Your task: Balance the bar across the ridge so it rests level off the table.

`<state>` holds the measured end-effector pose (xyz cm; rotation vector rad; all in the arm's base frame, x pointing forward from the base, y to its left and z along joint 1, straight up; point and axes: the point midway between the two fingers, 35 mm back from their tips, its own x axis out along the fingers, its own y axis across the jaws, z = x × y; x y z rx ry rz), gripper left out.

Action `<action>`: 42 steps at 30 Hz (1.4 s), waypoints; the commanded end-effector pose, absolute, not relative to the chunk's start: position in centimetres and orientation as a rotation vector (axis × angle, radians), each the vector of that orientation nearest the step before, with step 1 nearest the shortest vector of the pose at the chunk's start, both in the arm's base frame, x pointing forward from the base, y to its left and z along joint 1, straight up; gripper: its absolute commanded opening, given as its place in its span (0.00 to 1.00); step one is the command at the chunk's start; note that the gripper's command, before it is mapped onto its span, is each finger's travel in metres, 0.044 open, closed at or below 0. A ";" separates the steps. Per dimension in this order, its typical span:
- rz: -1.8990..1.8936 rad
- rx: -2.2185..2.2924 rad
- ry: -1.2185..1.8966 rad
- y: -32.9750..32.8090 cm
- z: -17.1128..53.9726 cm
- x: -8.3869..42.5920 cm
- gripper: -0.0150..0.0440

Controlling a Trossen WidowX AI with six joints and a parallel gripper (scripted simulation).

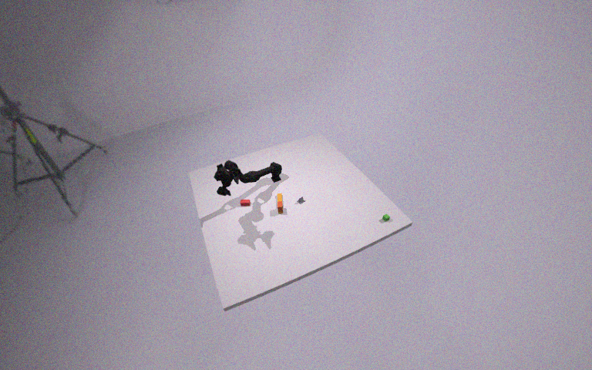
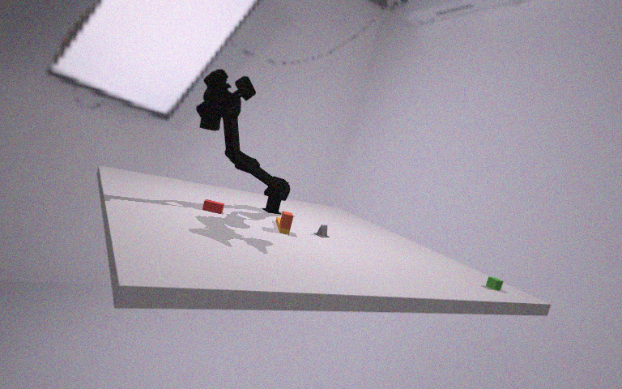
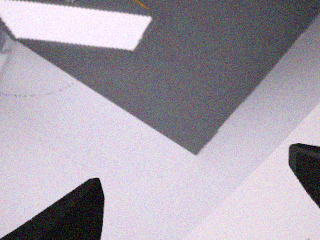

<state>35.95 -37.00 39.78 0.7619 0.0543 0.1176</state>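
A yellow bar (image 1: 280, 197) (image 2: 284, 231) with an orange-red block (image 1: 280, 203) (image 2: 286, 220) on its near end appears to lie on the table. The small grey ridge (image 1: 301, 200) (image 2: 323, 230) stands to the right of the bar in the top and exterior views, apart from it. My gripper (image 3: 198, 171) is open, with its two black fingers wide apart and nothing between them in the wrist view. It is raised well above the table, up and to the left of the bar in the top and exterior views. The bar and ridge are not in the wrist view.
A red block (image 1: 245, 203) (image 2: 213, 207) lies left of the bar. A green block (image 1: 385, 217) (image 2: 494, 283) lies near the table's right corner. The white table (image 1: 331, 243) (image 2: 343, 275) ends in open edges. The arm's base (image 1: 275, 177) (image 2: 273, 205) stands behind the bar.
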 end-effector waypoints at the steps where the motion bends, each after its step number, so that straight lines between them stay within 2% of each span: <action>1: 0.114 0.758 0.051 -37.1 39.9 35.9 0.89; 3: 0.083 0.727 0.025 -37.8 40.4 35.1 0.80; 4: 0.060 0.703 0.005 -38.3 40.8 34.5 0.79; 20: -0.193 0.286 -0.240 -40.5 50.4 24.1 0.79; 42: -0.445 -0.303 -0.542 -31.8 63.9 11.9 0.79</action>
